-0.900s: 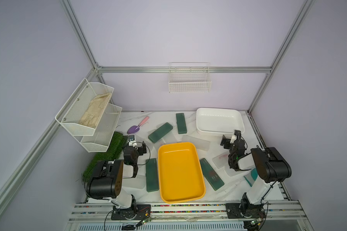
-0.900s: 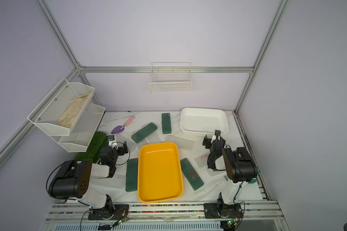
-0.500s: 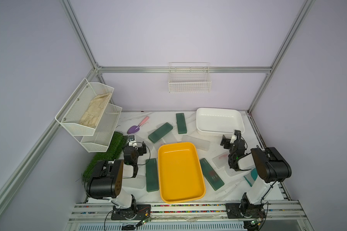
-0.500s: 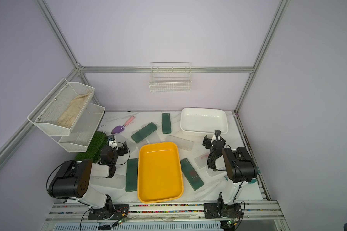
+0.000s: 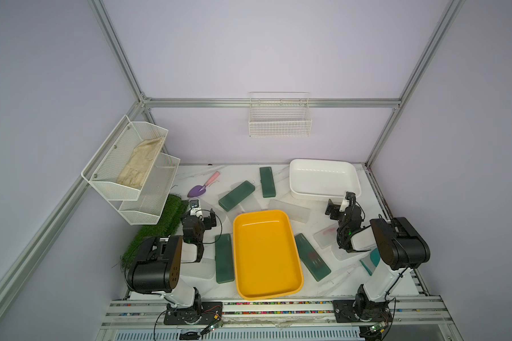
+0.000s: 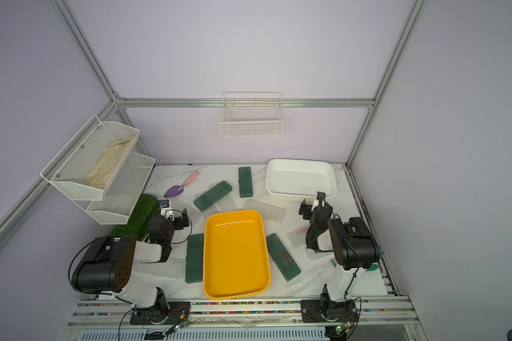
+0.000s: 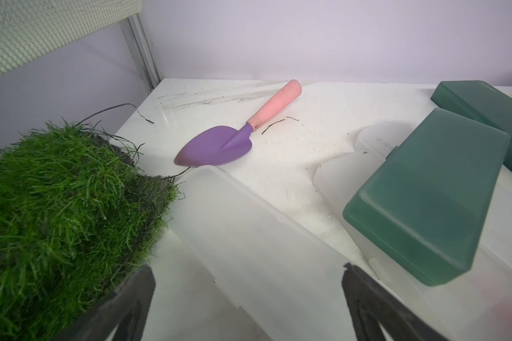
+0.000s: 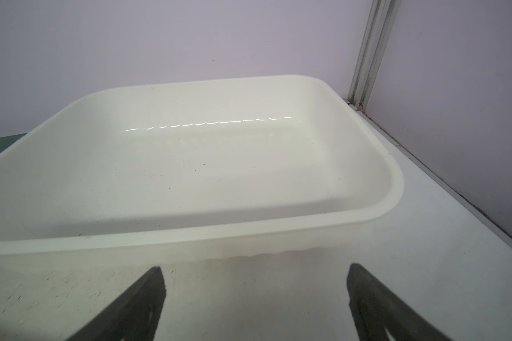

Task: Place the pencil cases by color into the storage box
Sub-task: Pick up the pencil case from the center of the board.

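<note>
Zero pencil cases binned yet: yellow tray [image 5: 266,254] at the table's front centre and white tray [image 8: 160,239] in the back right corner both sit empty. Four green pencil cases [image 5: 224,258] and several frosted pencil cases [image 5: 288,210] lie loose on the marble table [image 5: 337,280] around the yellow tray. Left gripper [image 7: 247,267] has its fingers spread wide, holding nothing, hanging over the near end of one frosted case [image 7: 249,230]. That case lies toward the left edge, just beside the grass mat [image 7: 56,206], maybe touching it. Purple trowel [image 7: 219,144] lies past the case's far end, apart from it. Right gripper [image 8: 256,268] is also spread and empty, over bare table just in front of the white tray.

Step in hand, my read: first pick, left arm on that frosted case. To do it well:
- come straight down with fingers astride the short width, not the length
- keep the mat-side finger off the grass
- close firm, since the plastic is smooth
- lift level, clear of the nearby green case [image 7: 426,206], which rests on another frosted one

Pick one tray per colour and stick to it, since the task names no pairing. Right arm could take the frosted cases by its base, white tray being close
</note>
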You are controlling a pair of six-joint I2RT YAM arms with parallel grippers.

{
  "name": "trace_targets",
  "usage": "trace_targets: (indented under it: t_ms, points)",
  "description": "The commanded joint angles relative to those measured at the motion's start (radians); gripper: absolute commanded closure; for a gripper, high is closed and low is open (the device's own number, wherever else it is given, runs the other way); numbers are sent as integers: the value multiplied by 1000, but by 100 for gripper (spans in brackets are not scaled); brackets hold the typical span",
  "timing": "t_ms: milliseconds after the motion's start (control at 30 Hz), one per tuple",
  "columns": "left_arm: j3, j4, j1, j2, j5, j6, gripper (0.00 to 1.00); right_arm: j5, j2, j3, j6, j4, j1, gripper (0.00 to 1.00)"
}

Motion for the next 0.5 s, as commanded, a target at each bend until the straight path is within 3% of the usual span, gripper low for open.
trace_targets:
  t_ms: [0,467]
  points:
    - [38,21,-2,-8,-5,16,0,10,6,-3,9,38,3,3]
    - [44,15,-3,-3,-5,15,0,14,8,3,9,30,3,3]
